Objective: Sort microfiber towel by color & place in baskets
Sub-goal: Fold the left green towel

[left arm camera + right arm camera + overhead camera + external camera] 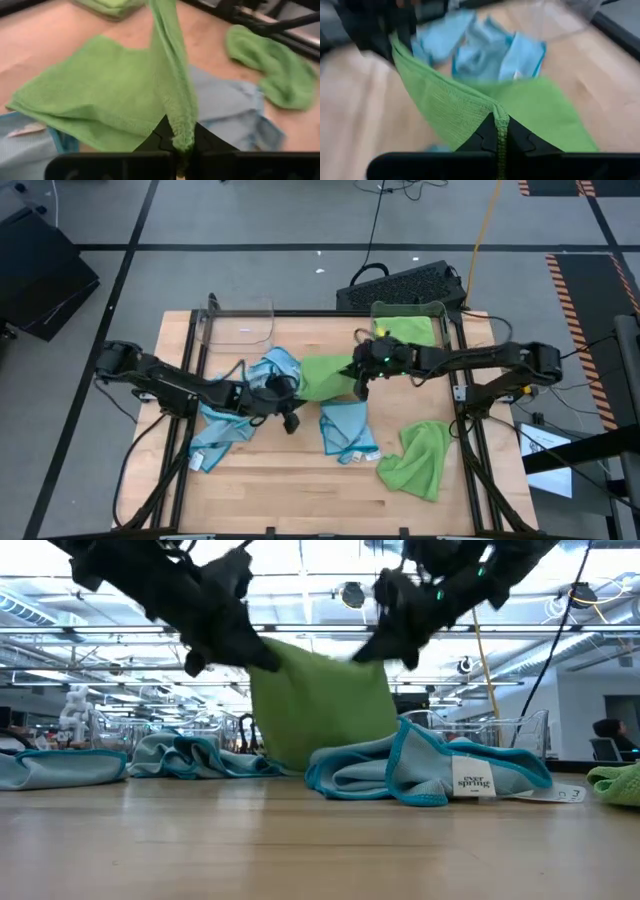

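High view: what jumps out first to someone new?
A green towel held up at mid-table between both arms, the left gripper and the right gripper each shut on an edge. Blue towels lie around it, and another green towel sits crumpled at the front right.

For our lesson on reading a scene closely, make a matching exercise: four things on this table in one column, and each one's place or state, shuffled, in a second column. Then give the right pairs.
Things
1. Held green towel
2. Loose green towel
3. Left basket
4. Right basket

Places or states
A. Holds green cloth
B. Holds no towel
C. Crumpled near the table's front right corner
D. Gripped by the left claw and the right claw, lifted at mid-table

Pairs: 1-D, 2-C, 3-B, 4-A
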`<act>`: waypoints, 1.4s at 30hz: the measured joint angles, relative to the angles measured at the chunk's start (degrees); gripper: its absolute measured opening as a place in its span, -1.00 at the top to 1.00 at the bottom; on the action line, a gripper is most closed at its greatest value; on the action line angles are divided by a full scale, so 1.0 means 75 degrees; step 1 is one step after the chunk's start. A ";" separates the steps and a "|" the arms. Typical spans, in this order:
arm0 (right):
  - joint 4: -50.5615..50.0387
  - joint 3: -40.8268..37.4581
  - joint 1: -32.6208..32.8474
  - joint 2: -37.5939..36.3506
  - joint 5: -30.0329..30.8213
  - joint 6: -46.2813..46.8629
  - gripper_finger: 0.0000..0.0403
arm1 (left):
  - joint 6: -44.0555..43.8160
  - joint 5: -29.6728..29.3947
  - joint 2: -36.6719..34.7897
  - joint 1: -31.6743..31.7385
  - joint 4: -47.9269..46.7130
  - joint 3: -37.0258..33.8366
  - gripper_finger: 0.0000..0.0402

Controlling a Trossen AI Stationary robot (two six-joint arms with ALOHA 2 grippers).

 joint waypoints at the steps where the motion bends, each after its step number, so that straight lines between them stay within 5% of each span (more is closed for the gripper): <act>1: 0.0041 0.0011 -0.0014 -0.0223 -0.0001 0.0295 1.00 | 0.0000 0.0210 -0.0194 0.0053 -0.0019 -0.0013 0.98; 8: 0.0197 0.0079 -0.0096 -0.1090 0.0012 0.1988 1.00 | -0.0025 0.0678 -0.1723 0.0706 0.0071 -0.0002 0.98; 16: 0.1084 0.1329 -0.0595 -0.0267 0.1005 0.2290 1.00 | 0.0543 0.0926 -0.3025 0.2039 0.0084 -0.0001 0.99; 21: 0.1095 0.2012 -0.1382 0.0311 0.0604 0.2182 1.00 | 0.1183 0.1575 -0.3026 0.3228 -0.0083 0.0004 0.99; 28: 0.0913 0.2133 -0.2361 0.0399 -0.0035 0.2327 1.00 | 0.1396 0.3475 -0.2310 0.4764 0.0145 0.0016 0.99; 34: 0.0124 0.1903 -0.2336 0.0181 -0.1383 0.2474 1.00 | 0.1263 0.4207 -0.1934 0.4751 -0.0216 0.0010 0.99; 42: 0.0090 0.0395 -0.1532 -0.0257 -0.1817 0.3651 1.00 | 0.1057 0.4683 -0.1847 0.3737 -0.1952 0.0001 0.99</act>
